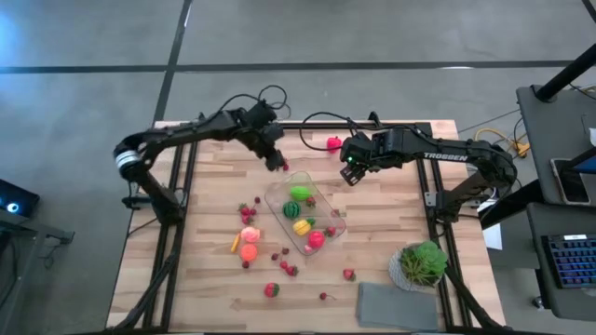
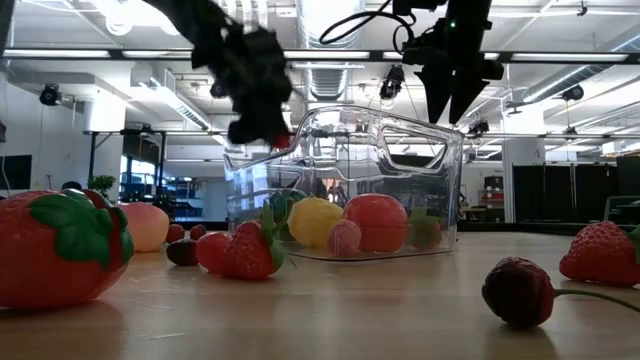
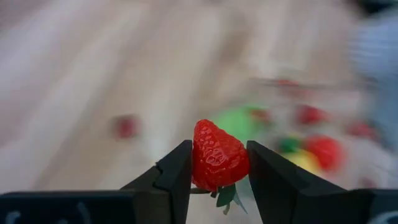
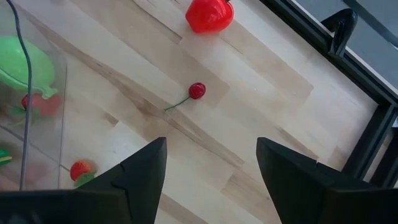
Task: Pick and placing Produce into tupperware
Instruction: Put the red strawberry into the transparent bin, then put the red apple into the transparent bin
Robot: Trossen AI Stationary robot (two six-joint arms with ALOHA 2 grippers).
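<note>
The table (image 1: 391, 200) carries everything, and the tub (image 1: 328, 207) sits mid-table, clear and thin-walled. It looks light and likely to skid if nudged, so drops should go inside the rim, not against it. It already holds several pieces, a green one (image 1: 300, 193) and a red one (image 1: 317, 239) among them. More produce lies loose on the wood beside it, such as an orange fruit (image 1: 248, 251).

The left gripper (image 1: 277, 162) hangs just off the tub's far corner, pinching a strawberry (image 3: 219, 155) across its broad middle. The berry looks like hard, light plastic, smooth enough to slip, so a hold on the widest part suits it.

The right gripper (image 4: 211, 171) waits, fingers spread and empty, over a cherry (image 4: 196, 91). Its thin stem looks flimsy, so the round body is the better hold.
</note>
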